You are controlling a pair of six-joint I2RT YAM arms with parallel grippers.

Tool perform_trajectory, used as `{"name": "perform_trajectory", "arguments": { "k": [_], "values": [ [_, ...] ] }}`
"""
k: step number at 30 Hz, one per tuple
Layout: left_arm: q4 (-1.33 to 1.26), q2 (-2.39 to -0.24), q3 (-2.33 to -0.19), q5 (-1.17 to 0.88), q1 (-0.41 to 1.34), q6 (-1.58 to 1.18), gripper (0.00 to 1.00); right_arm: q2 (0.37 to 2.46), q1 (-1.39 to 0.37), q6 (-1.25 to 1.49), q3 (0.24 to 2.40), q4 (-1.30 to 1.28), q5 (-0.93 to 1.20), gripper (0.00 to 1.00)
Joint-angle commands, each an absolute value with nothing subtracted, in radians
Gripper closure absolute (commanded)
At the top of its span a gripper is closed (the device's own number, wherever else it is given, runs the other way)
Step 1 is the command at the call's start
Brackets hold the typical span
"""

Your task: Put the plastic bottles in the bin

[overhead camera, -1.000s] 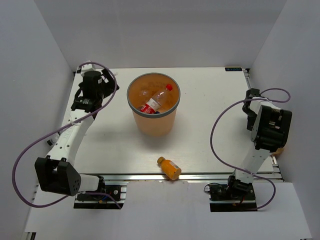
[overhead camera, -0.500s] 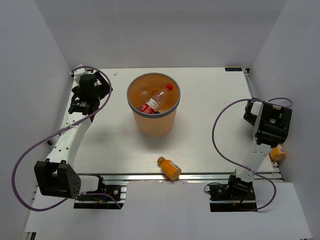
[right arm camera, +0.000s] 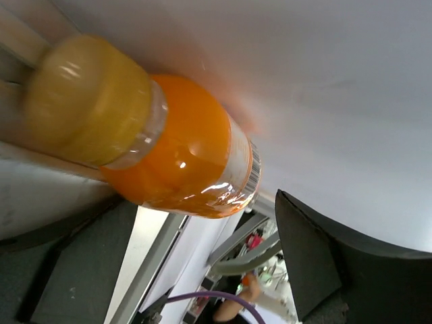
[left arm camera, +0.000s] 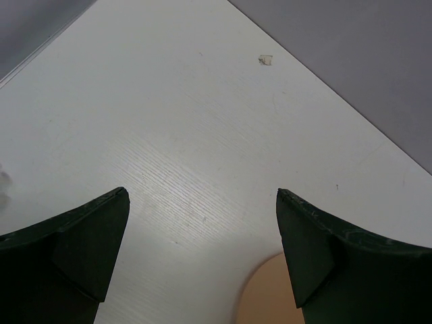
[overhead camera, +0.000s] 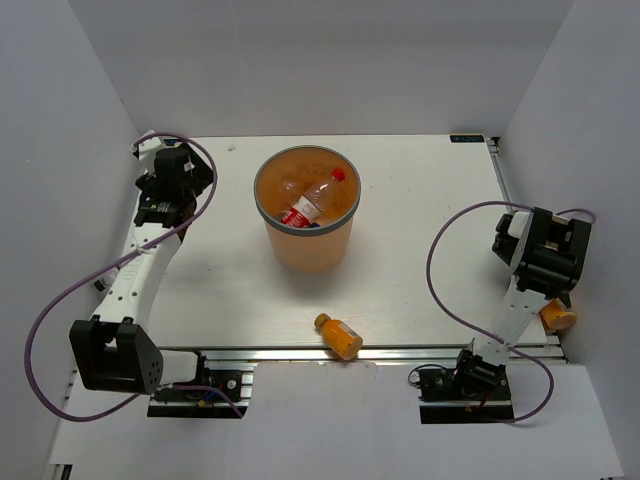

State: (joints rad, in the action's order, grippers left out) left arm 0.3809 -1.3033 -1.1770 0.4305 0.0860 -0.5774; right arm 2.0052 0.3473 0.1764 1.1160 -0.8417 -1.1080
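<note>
Now the right gripper (right arm camera: 206, 229), jaws wide and empty, faces an orange bottle (right arm camera: 175, 158) (left gripper (left arm camera: 202, 196) likewise open); next: close on it, carry to the bin (overhead camera: 305, 255).

From overhead, the right arm (overhead camera: 545, 255) is covering most of an orange bottle (overhead camera: 557, 318) at the worktop's (overhead camera: 420, 180) right edge; only one end is peeking out. Each arm is also hiding its own end effector from above. In the right wrist view the bottle's cap (right arm camera: 88, 101) is smearing into a yellow blur, the label print is blurring past reading, and the frame edge is cutting off both fingers of the right end effector (right arm camera: 206, 229). In the left wrist view the bottom edge is slicing through the left end effector's (left arm camera: 202, 196) fingers and a peach-coloured patch (left arm camera: 270, 300), too little for naming. Inside the bin (overhead camera: 257, 197), the red-labelled bottle (overhead camera: 310, 206) is overlapping other shapes that the orange tint is making uncountable.
</note>
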Motion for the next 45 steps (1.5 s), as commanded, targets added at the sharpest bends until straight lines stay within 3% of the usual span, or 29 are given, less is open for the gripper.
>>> {"name": "perform_trajectory", "arguments": {
  "k": [1,7,10,11,16,19,20,22,23,24,45],
  "values": [
    [0.368,-1.296,-1.21,0.472,0.075,-0.591,0.02,2.051,0.402,0.33,1.104,-0.857,-0.968,0.11],
    [0.362,-1.272,-1.198,0.505,0.074,-0.604,0.02,2.042,0.436,0.33,1.131,-0.827,-0.927,0.34],
    [0.371,-1.258,-1.198,0.525,0.074,-0.606,0.02,2.037,0.436,0.321,1.141,-0.813,-0.927,0.51],
    [0.371,-1.255,-1.197,0.528,0.072,-0.606,0.02,2.03,0.436,0.315,1.141,-0.805,-0.93,0.64],
    [0.357,-1.226,-1.178,0.531,0.074,-0.614,0.02,1.974,0.436,0.295,1.14,-0.767,-0.934,0.9],
    [0.36,-1.223,-1.177,0.534,0.072,-0.615,0.02,1.916,0.436,0.258,1.129,-0.732,-0.92,0.94],
    [0.359,-1.223,-1.175,0.534,0.074,-0.615,0.02,1.898,0.436,0.224,1.124,-0.71,-0.888,0.87],
    [0.359,-1.224,-1.174,0.532,0.072,-0.618,0.02,1.89,0.434,0.207,1.121,-0.697,-0.884,0.35],
    [0.354,-1.224,-1.172,0.531,0.074,-0.618,0.02,1.891,0.434,0.193,1.118,-0.69,-0.879,0.2],
    [0.351,-1.227,-1.172,0.528,0.072,-0.62,0.02,1.896,0.434,0.186,1.117,-0.689,-0.874,0.13],
    [0.299,-1.296,-1.201,0.601,0.06,-0.629,0.02,2.043,0.485,0.207,1.124,-0.598,-0.966,0.11]
  ]
}}
